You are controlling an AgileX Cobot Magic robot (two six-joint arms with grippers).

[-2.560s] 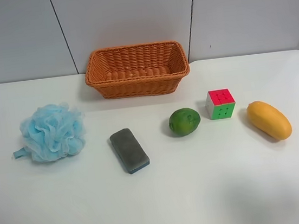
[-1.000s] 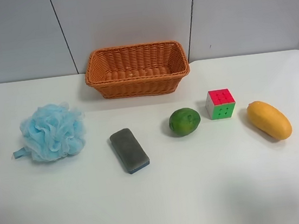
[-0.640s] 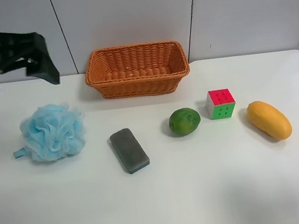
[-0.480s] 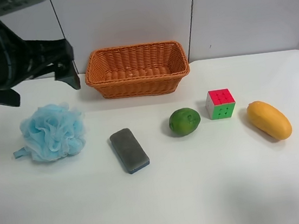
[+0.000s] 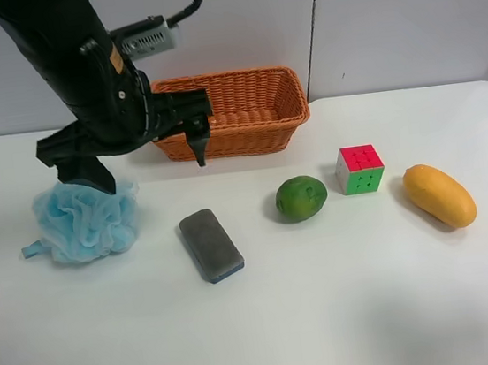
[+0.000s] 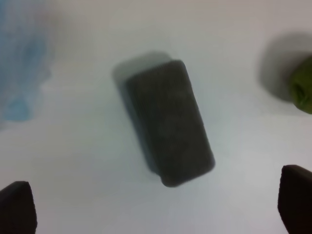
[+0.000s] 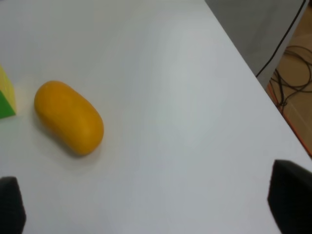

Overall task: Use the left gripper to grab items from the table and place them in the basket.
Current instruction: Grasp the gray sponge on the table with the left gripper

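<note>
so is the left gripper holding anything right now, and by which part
Nothing is held. The left gripper is open above the gray block, its fingers spread wide and touching nothing.

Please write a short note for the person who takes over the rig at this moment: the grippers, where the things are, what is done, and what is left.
Left gripper: open, empty, above the block, fingers still well clear of it.
Right gripper: open, empty, over the table near the mango.
Things: the pouf, block, green fruit, cube and mango all lie on the table in front of the basket.
Done: nothing; no item shows in the basket.
Left: grab the block, apparently first, then the other four, and place each in the basket.
</note>
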